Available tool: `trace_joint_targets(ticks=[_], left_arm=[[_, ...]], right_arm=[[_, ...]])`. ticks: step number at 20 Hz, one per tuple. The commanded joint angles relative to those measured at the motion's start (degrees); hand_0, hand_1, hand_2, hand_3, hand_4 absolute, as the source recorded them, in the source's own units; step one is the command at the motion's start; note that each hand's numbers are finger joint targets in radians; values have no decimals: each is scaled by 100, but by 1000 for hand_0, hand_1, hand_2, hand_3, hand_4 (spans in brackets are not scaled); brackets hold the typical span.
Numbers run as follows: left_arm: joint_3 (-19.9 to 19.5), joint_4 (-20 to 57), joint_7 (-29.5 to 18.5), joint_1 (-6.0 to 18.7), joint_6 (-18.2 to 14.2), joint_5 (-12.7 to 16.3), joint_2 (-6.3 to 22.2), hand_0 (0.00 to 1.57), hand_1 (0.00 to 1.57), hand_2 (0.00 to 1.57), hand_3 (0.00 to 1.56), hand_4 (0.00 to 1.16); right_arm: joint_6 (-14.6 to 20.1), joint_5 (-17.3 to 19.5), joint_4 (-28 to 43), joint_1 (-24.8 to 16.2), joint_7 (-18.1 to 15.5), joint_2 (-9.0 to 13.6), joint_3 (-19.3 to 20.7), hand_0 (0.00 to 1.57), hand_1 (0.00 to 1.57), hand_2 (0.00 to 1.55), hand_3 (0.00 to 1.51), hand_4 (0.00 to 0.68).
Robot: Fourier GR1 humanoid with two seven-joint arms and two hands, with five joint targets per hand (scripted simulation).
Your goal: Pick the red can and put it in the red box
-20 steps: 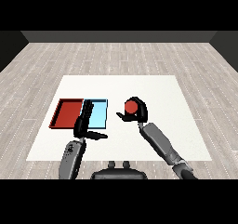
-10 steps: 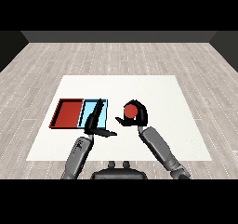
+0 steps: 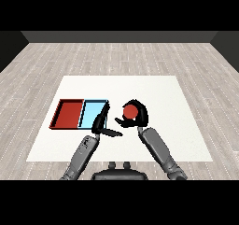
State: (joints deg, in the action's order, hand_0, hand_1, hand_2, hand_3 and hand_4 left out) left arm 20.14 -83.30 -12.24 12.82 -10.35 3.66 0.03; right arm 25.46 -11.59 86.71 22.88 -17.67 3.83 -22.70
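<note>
Red can [image 3: 129,111], no legible label, sits inside curled right hand [image 3: 138,116].

A white table [image 3: 154,93] fills the middle of the view — a plain square top standing on a floor of pale grey wood planks [image 3: 116,56]. On its left part lies a light blue tray [image 3: 91,114], shallow and open, its near right corner seemingly hidden — so that edge cannot be told.
</note>
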Motion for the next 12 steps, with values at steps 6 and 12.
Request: trace_joint_targets(ticks=[6, 12], left_arm=[[424, 276, -221, -149, -267, 175, -3, 0, 0, 0, 0, 0], [501, 766, -252, 532, -447, 753, -3, 0, 0, 0, 0, 0]], right_arm=[[-548, 407, 220, -182, 115, -94, 318, 1463, 1463, 1427, 1384, 654], [-123, 500, 309, -244, 204, -379, -196, 1473, 1473, 1441, 1386, 676]])
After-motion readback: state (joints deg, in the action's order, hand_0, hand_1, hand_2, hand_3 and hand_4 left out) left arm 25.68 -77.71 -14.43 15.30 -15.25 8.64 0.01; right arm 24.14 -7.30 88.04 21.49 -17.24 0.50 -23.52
